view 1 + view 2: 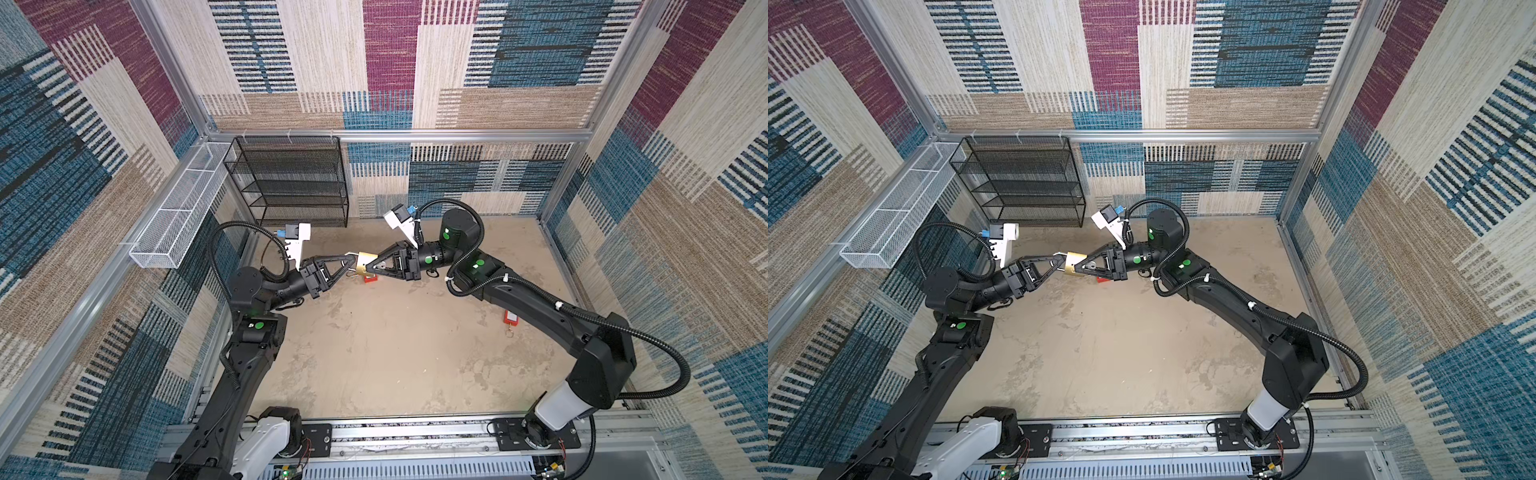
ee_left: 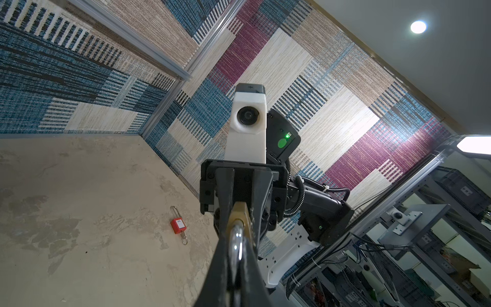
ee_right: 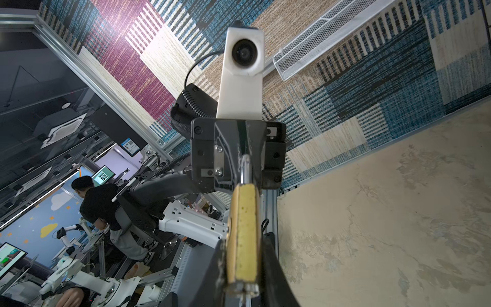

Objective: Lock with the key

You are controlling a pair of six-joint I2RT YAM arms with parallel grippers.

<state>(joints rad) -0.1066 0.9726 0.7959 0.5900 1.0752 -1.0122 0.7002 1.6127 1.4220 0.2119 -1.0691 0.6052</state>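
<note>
Your two arms meet over the middle of the sandy brown table, and together they hold a gold metal padlock up in the air. You can see this in both top views.

Your left gripper is closed tight on the padlock's shiny silver loop. The left wrist view shows the loop pinched between the two black fingers.

Your right gripper is closed on the gold body of the padlock. The right wrist view shows one black finger on each flat side of it. A small silver bit sticks out of the end of the body closest to that camera. You cannot tell if it is the key.

The padlock does not touch the table. The two grippers come at it from opposite sides, tip to tip.

A red padlock with a long thin loop lies flat on the table near your right arm, with a small ring at its end. Another small red thing lies on the table right under the grippers, mostly hidden.

A black wire shelf rack stands at the back wall. A long white wire basket hangs on the left wall beside it.
</note>
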